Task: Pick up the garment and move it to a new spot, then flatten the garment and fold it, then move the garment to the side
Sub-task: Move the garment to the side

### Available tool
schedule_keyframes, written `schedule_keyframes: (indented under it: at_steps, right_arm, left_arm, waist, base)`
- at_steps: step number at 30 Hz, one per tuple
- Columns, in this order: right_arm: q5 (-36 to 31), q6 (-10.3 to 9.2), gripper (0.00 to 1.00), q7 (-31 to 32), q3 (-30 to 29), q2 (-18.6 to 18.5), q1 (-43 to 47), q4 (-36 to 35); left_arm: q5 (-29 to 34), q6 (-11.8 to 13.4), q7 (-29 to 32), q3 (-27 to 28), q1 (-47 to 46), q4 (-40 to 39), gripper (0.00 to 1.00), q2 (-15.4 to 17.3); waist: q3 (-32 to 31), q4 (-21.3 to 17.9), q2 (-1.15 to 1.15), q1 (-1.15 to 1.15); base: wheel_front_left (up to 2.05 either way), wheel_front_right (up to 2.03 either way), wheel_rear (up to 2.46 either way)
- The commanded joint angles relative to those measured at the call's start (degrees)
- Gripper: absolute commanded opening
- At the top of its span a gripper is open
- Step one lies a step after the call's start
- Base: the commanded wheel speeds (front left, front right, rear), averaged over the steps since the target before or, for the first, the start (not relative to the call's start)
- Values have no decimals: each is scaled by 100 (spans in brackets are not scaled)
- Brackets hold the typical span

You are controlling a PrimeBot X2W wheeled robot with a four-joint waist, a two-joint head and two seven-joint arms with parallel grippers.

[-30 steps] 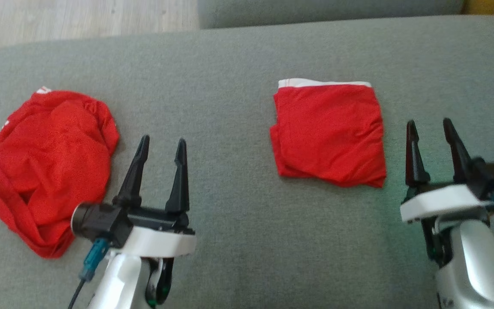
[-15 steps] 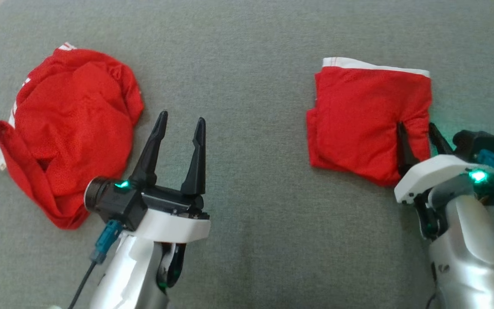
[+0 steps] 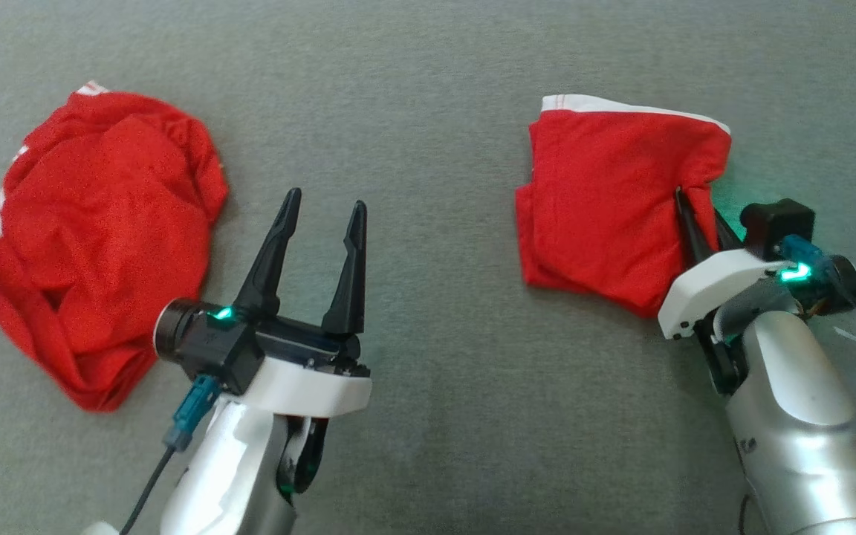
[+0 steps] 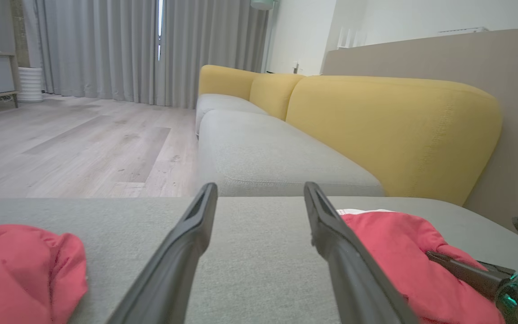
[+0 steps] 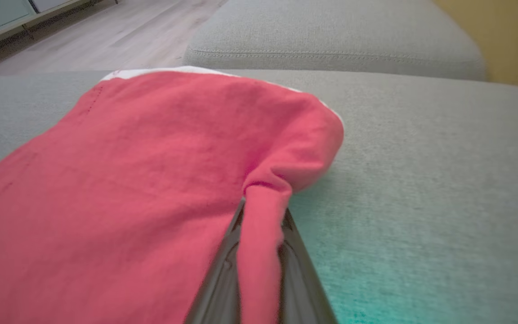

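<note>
Folded red garment (image 3: 606, 200) upper right on grey sofa seat (image 3: 428, 111), right tool (image 3: 698, 204) pinching a fold at its right edge, left tool (image 3: 327, 199) spread, lower left of centre, crumpled red garment (image 3: 101, 230) far left

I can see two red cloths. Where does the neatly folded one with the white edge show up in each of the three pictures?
Head view: the folded red garment lies at the upper right, on the grey cushion.
Left wrist view: lower right, beside the nearer dark finger.
Right wrist view: across the left and middle.
Shared landmark: its white band along the far edge.
</note>
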Motion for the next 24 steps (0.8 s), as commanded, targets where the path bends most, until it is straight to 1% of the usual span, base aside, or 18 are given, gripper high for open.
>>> schedule_keyframes:
  at_steps: [1,4,8,11,13,14,15,20,24]
  right_arm:
    - [-103,-5,0,-101,213,-62,-204,-139]
    - [-263,-5,0,-105,458,-256,-270,-106]
    - [-317,-5,0,-37,772,-604,-392,-117]
    - [-259,-5,0,61,998,-960,-462,-159]
    - [-191,-5,0,143,1166,-1262,-495,-175]
    - [-148,-5,0,183,1235,-1425,-516,-189]
    - [-148,-5,0,183,1235,-1425,-516,-189]
    - [80,-5,0,338,1427,-2245,-669,-185]
    - [186,-5,0,399,1416,-2740,-811,-72]
  left_arm:
    - [-11,26,-29,95,-189,-156,100,28]
    - [-27,32,-29,-11,-257,-151,100,28]
    - [-62,60,-29,-176,-383,-161,100,28]
    - [-146,109,-29,-299,-496,-190,100,28]
    - [-210,143,-29,-395,-582,-222,100,28]
    - [-240,158,-29,-449,-622,-244,100,28]
    - [-240,158,-29,-449,-622,-244,100,28]
    - [-261,184,-29,-673,-797,-299,100,28]
    - [-231,169,-29,-699,-908,-323,100,28]
  waist:
    - [-68,-155,0,0]
    - [-113,-377,0,0]
    - [-126,-653,0,0]
    - [-95,-817,0,0]
    - [-58,-896,0,0]
    - [-26,-928,0,0]
    - [-26,-928,0,0]
    - [164,-988,0,0]
    - [338,-945,0,0]
  base:
    - [0,0,0]
    - [0,0,0]
    - [0,0,0]
    - [0,0,0]
    - [0,0,0]
    - [0,0,0]
    - [0,0,0]
    - [0,0,0]
    - [0,0,0]
